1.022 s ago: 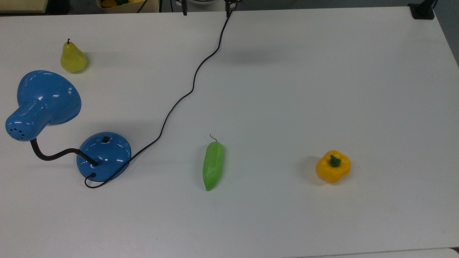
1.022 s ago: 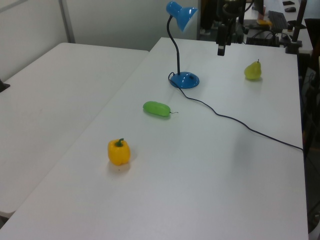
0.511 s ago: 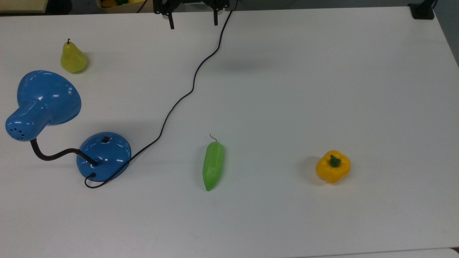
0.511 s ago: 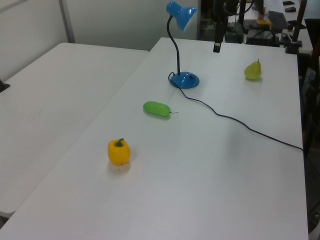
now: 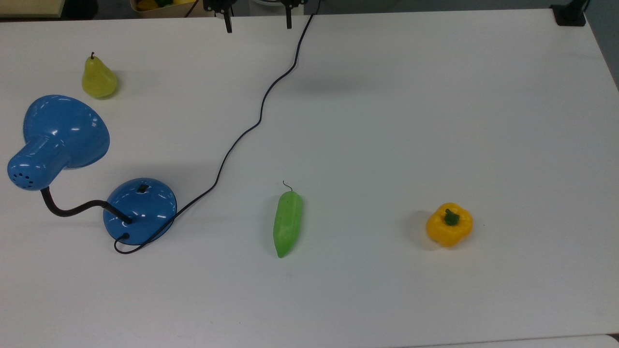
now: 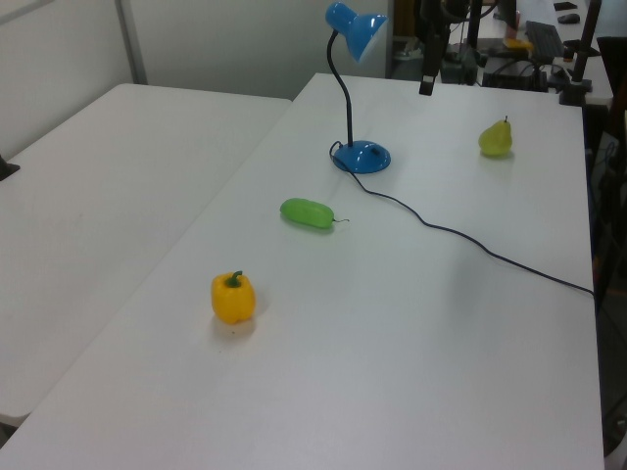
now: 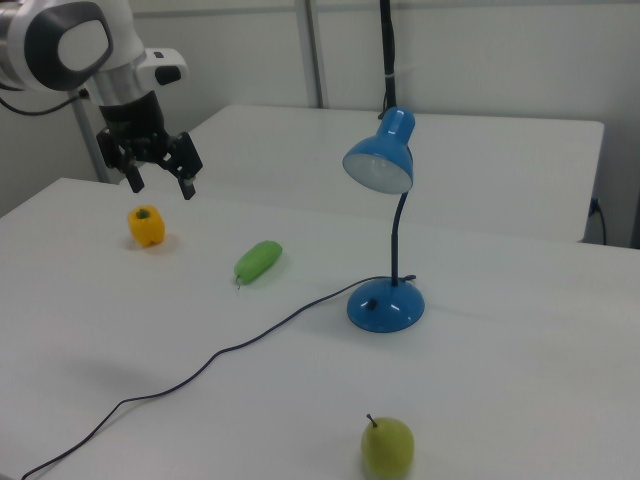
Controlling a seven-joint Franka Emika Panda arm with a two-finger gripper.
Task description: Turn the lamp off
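Observation:
The blue lamp stands at the top view's left, its flared shade (image 5: 60, 135) on a black bendy neck over the domed base (image 5: 140, 210). A small black switch (image 5: 142, 188) sits on the base. The black cord (image 5: 261, 111) runs from the base to the table's far edge. My gripper (image 5: 258, 24) hangs open and holds nothing above that far edge, well away from the base. In the right view the gripper (image 7: 161, 183) hovers high at the left, with the lamp (image 7: 386, 305) to its right. In the left view the gripper (image 6: 427, 83) hangs beside the shade (image 6: 358, 27).
A yellow-green pear (image 5: 98, 78) stands beyond the lamp's shade in the top view. A green cucumber (image 5: 287, 223) lies mid-table and a yellow bell pepper (image 5: 449, 224) to its right. The white table (image 5: 411, 121) is wide, and a second table (image 6: 88, 196) adjoins it.
In the top view the open gripper has shifted left along the far edge, coming a little into the frame and then drawing back slightly. The lamp and the fruit have not moved.

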